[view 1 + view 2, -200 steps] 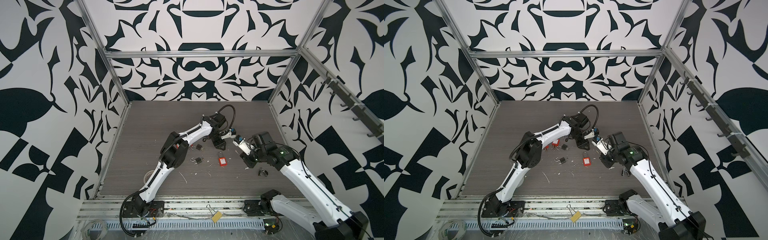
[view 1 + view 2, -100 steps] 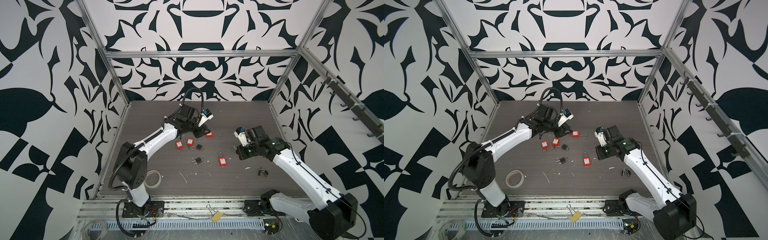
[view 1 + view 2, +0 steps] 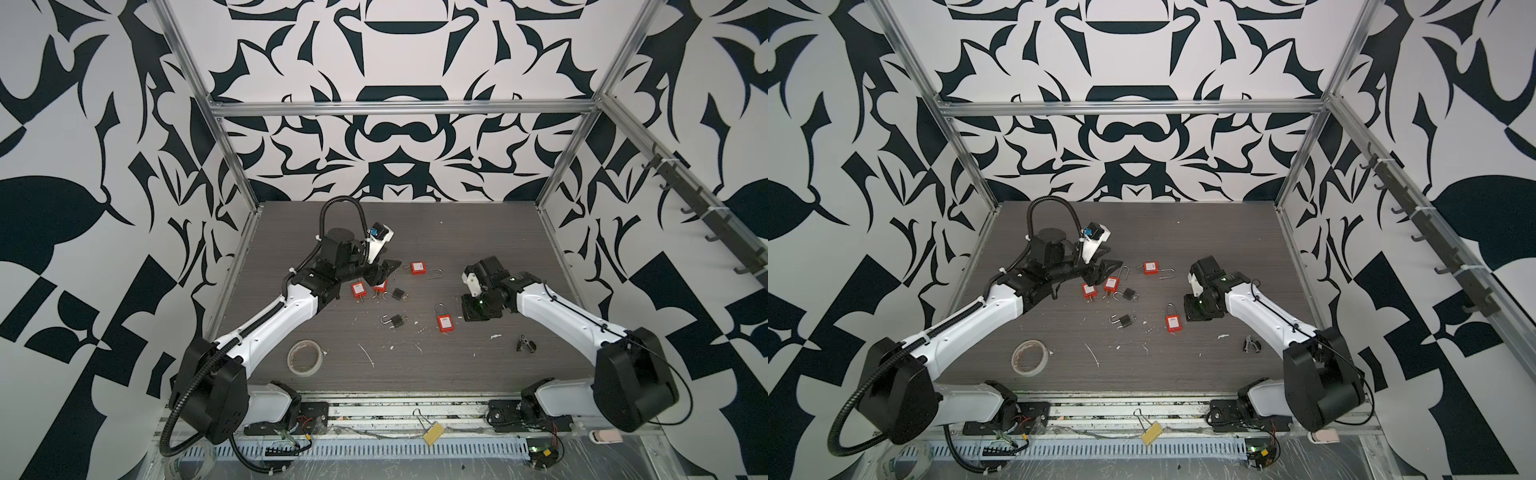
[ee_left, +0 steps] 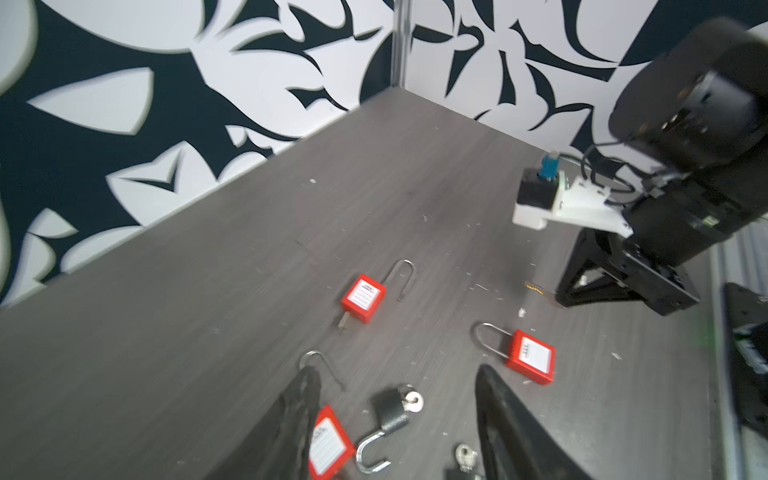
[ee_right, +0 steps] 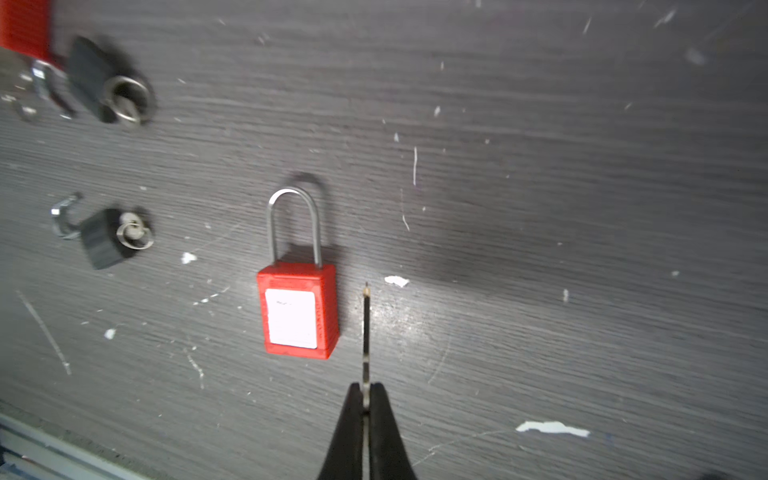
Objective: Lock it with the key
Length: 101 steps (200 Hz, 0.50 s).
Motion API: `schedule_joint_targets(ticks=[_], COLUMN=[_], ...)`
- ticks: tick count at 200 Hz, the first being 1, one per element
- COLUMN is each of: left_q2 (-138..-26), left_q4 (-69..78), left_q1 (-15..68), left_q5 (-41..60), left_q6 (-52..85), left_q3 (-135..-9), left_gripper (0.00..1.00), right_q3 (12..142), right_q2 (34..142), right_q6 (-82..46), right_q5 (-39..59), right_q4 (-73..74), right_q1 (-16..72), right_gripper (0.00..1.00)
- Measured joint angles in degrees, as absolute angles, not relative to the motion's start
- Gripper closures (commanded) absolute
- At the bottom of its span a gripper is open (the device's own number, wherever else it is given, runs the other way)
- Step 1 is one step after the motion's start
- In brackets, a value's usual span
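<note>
Both top views overlook the table (image 3: 457,232); wrist views, blurred, seem close.

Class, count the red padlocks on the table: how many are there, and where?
4. One red padlock lies farthest back, shackle open; two sit side by side to its left; one, shackle closed, lies nearest the front. Others may be hidden.

Both top views reach me bright and evenly lit. My left wrist view smears with motion blur, worst on the wall (image 4: 104,99). In my right wrist view glare pools on the table (image 5: 415,320), and the black padlock (image 5: 95,79) blurs.
</note>
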<state>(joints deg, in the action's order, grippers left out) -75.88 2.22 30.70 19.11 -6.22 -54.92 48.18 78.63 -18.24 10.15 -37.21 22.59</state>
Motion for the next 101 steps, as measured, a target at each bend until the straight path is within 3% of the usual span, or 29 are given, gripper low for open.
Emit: schedule_joint_targets(ticks=[59, 101], left_q2=[-75.8, -72.7], left_q4=[-1.1, -4.3], left_q1=[30.3, 30.3], left_q5=[18.5, 18.7], left_q6=[-2.6, -1.3], left_q3=[-55.2, -54.8], left_gripper=[0.34, 0.34], right_q3=[46.1, 46.1], right_q2=[82.6, 86.5], right_q6=[-19.0, -19.2], right_q5=[11.4, 11.7], right_q4=[-33.8, -31.2], right_q1=[23.4, 23.6], right_gripper=[0.89, 0.79])
